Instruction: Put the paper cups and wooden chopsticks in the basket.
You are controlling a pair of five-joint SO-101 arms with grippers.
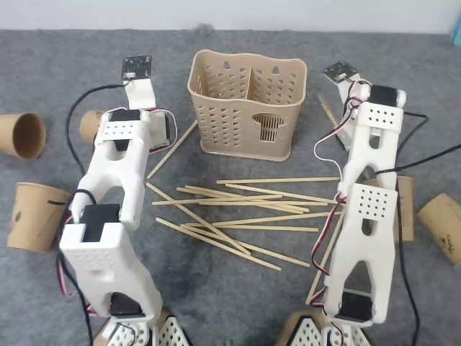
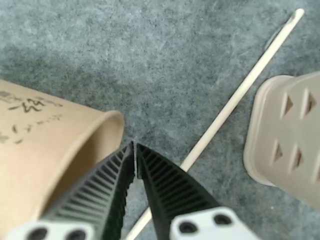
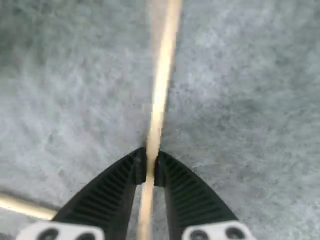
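Note:
The beige slotted basket [image 1: 246, 104] stands at the back middle of the grey felt. Several wooden chopsticks [image 1: 245, 209] lie scattered in front of it. My left gripper [image 2: 135, 146] is shut with nothing between its fingers. It hovers beside a paper cup [image 2: 45, 145] lying on its side, with a single chopstick [image 2: 240, 92] and the basket's wall [image 2: 290, 145] on its other side. My right gripper [image 3: 150, 152] is shut on a chopstick [image 3: 162, 85] just over the felt, to the right of the basket.
Two more paper cups [image 1: 21, 135] [image 1: 36, 216] lie at the left edge. Another cup [image 1: 443, 227] lies at the right edge, and one [image 1: 405, 209] is partly behind the right arm. A lone chopstick [image 1: 173, 148] points at the basket's left corner.

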